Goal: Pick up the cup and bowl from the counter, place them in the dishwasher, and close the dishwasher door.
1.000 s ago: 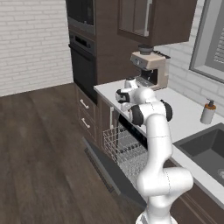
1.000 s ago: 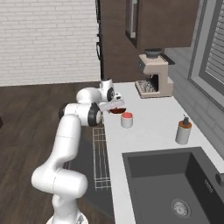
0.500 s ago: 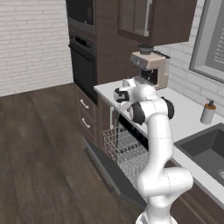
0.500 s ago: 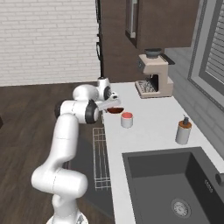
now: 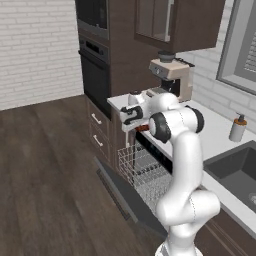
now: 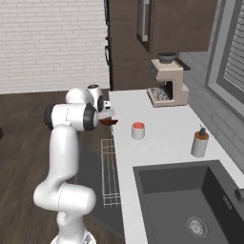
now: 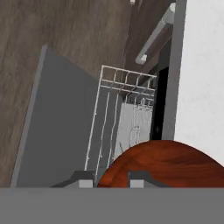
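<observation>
My gripper [image 7: 111, 179] is shut on the rim of the reddish-brown bowl [image 7: 166, 164], which hangs at the counter's [image 7: 201, 65] front edge, partly out over the dishwasher's pulled-out wire rack [image 7: 127, 109] and its dropped-open door [image 7: 57, 122]. In the right base view the bowl [image 6: 108, 122] sits under the hand [image 6: 106, 113], level with the counter [image 6: 162, 152] top. The white cup [image 6: 138, 130] with a red top stands on the counter just right of the bowl. From the left base view, the gripper [image 5: 134, 121] holds the bowl [image 5: 143, 128] above the rack [image 5: 145, 172] and open door [image 5: 122, 192].
A coffee machine [image 6: 167, 83] stands at the back of the counter. A soap dispenser [image 6: 199, 143] is beside the dark sink [image 6: 190, 200]. Brown drawers with silver handles [image 5: 97, 132] and a black wall oven [image 5: 92, 65] lie left of the dishwasher. Wood floor opens to the left.
The jaws closed on the bowl's rim, and the hand carried the bowl away from the cup toward the counter's front edge. The cup has not moved.
</observation>
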